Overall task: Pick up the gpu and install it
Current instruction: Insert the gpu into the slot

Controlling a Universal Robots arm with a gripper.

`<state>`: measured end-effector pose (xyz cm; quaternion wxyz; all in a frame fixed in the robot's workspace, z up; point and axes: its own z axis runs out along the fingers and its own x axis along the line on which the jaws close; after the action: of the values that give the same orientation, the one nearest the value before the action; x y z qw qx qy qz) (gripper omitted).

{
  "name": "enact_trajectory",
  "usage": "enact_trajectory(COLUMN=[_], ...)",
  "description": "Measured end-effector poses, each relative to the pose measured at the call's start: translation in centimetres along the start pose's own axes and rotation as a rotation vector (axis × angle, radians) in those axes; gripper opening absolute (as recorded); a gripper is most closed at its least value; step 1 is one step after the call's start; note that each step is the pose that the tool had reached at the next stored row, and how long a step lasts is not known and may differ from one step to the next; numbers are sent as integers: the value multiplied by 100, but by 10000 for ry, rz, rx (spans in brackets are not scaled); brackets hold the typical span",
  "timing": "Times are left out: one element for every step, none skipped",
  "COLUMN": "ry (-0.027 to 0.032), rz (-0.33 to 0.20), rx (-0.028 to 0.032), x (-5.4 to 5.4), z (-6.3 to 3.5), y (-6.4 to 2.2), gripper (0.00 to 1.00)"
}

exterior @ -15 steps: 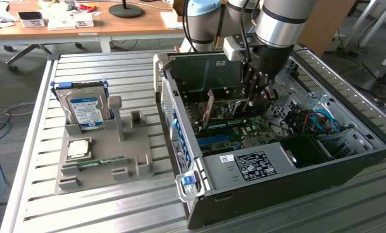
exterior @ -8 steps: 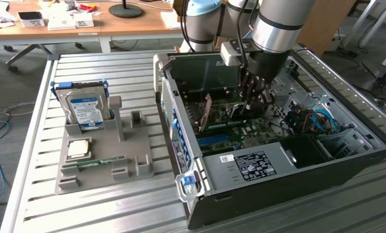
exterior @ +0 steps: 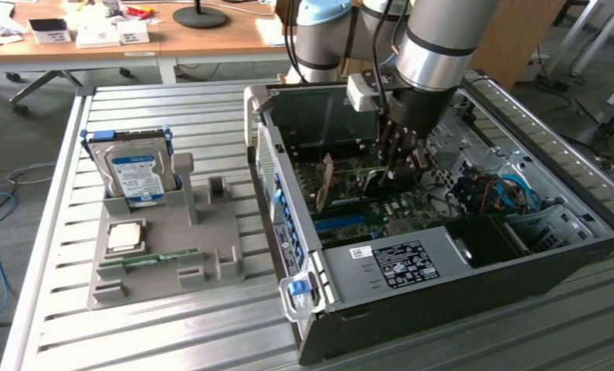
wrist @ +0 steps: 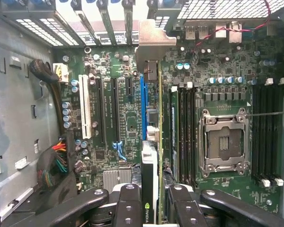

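The gpu (wrist: 151,156) stood on edge, clamped between the narrowed jaws of the claw (wrist: 154,194), with the arm (exterior: 435,39) reaching straight down into the open computer case (exterior: 554,255).

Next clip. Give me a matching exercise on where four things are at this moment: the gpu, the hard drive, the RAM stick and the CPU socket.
Things:
1. gpu
2. hard drive
3. RAM stick
4. CPU socket

Places:
a. standing upright in the grey holder
b. lying flat on the grey holder
c. held edge-on in the gripper
d. fixed on the motherboard

Pairs: 1-c, 2-a, 3-b, 4-d.
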<state>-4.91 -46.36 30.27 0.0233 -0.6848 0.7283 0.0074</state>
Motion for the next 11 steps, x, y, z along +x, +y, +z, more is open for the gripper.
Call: enact_trajectory(ry=[0,-1,-1,-2,-3,-3,-3,-2,-2,-4,-3], rz=[0,0,1,1,1,1,1,1,1,0,-1], rx=[0,0,0,1,1,1,1,1,1,1,1], x=[0,0,0,1,1,2,3,3,3,4,4], z=[0,0,1,2,4,6,9,13,16,23,33], y=[0,0,5,13,23,33,42,49,53,53,53], gripper=[27,27,27,27,27,27,27,27,27,27,27])
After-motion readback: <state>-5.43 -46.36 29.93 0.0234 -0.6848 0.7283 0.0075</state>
